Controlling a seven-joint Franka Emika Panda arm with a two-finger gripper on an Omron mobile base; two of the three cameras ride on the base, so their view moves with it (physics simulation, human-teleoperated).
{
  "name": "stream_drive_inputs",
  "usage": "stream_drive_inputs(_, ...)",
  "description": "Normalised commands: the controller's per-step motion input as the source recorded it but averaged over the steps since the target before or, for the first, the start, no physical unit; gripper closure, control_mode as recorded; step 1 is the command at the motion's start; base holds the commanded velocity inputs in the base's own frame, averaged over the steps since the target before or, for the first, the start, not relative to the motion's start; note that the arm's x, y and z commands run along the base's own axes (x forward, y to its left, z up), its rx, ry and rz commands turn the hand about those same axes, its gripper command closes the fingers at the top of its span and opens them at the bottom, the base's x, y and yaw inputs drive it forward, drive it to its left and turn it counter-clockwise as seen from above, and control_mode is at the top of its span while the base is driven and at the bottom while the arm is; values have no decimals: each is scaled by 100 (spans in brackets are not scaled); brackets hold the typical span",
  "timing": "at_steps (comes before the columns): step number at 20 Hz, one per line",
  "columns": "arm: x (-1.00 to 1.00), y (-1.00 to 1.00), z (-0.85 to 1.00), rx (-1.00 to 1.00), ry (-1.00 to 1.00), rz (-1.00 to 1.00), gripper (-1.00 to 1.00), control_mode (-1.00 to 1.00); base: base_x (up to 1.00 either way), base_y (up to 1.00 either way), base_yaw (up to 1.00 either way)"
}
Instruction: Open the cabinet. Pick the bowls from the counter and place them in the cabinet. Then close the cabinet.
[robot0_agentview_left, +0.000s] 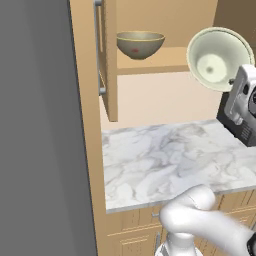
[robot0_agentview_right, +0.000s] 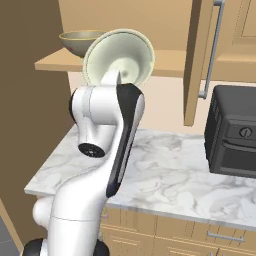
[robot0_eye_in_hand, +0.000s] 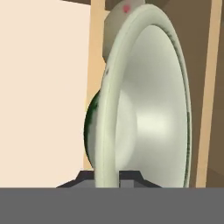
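Note:
The cabinet stands open, its left door (robot0_agentview_left: 107, 60) and right door (robot0_agentview_right: 197, 60) swung outward. On its wooden shelf (robot0_agentview_left: 160, 62) sits the tan-brown bowl (robot0_agentview_left: 140, 44), upright, also seen as a tan bowl (robot0_agentview_right: 77, 41) at the shelf's left end. The pale cream bowl (robot0_agentview_left: 218, 59) hangs in the air tipped on its side, just in front of the shelf's right part. My gripper (robot0_eye_in_hand: 109, 177) is shut on the rim of this cream bowl (robot0_eye_in_hand: 148, 109). In the right base view the cream bowl (robot0_agentview_right: 120, 57) shows above my arm, which hides the fingers. The white marble counter (robot0_agentview_left: 165, 160) lies below.
A black countertop oven (robot0_agentview_right: 232, 132) stands on the counter at the right, close under the open right door. A tall grey panel (robot0_agentview_left: 40, 125) bounds the left side. Lower wooden cabinets (robot0_agentview_right: 200, 235) run under the counter edge.

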Motion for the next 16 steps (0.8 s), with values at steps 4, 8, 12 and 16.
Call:
stream_drive_inputs(4, 40, -7, 94, 0, 26, 0, 100, -100, 0, 0, 0)
stream_drive_inputs(8, 45, -4, 92, 0, 26, 0, 100, -100, 0, 0, 0)
stream_drive_inputs(12, 50, -4, 82, 0, 30, 0, 100, -100, 0, 0, 0)
stream_drive_inputs(16, 33, -28, 68, 0, 32, 0, 100, -100, 0, 0, 0)
